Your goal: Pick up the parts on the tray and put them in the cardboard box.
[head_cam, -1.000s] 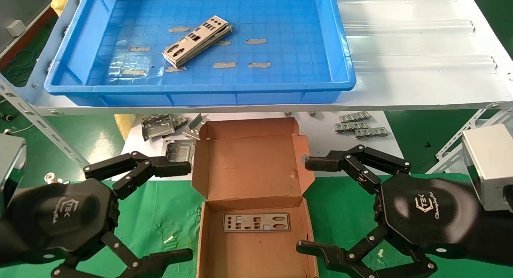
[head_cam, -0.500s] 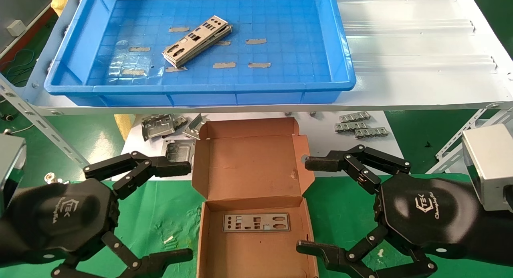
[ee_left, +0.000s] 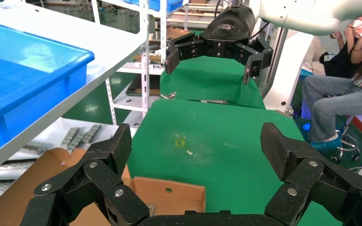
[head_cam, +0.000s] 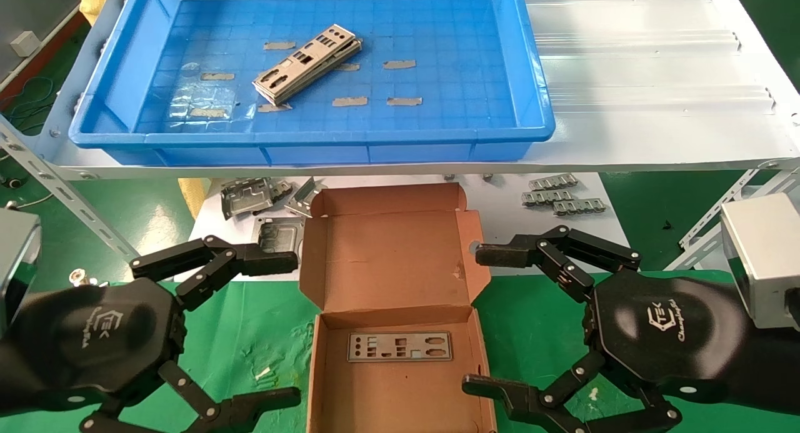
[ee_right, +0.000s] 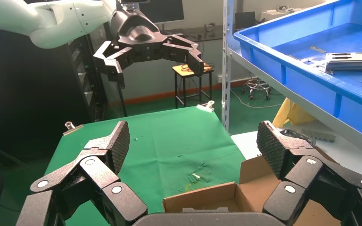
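Observation:
A small stack of silver-grey punched parts [head_cam: 308, 63] lies slantwise in the blue tray [head_cam: 312, 144] on the upper shelf; the right wrist view shows the stack [ee_right: 353, 61] in the tray [ee_right: 306, 80]. Below, the cardboard box [head_cam: 395, 277] stands with its lid up, and one part [head_cam: 400, 346] lies flat on its floor. My left gripper [head_cam: 292, 327] hangs open beside the box's left wall, holding nothing. On the box's right side my right gripper [head_cam: 474, 320] is open and empty too. Each wrist view looks over the box [ee_left: 136, 193] [ee_right: 245, 193] at the other arm.
Bent grey brackets [head_cam: 262, 199] lie on the white lower shelf left of the box lid, and ribbed metal strips [head_cam: 562, 195] lie to its right. A green cloth [head_cam: 250, 339] covers the table under the box. A seated person [ee_left: 344, 89] is beyond the table.

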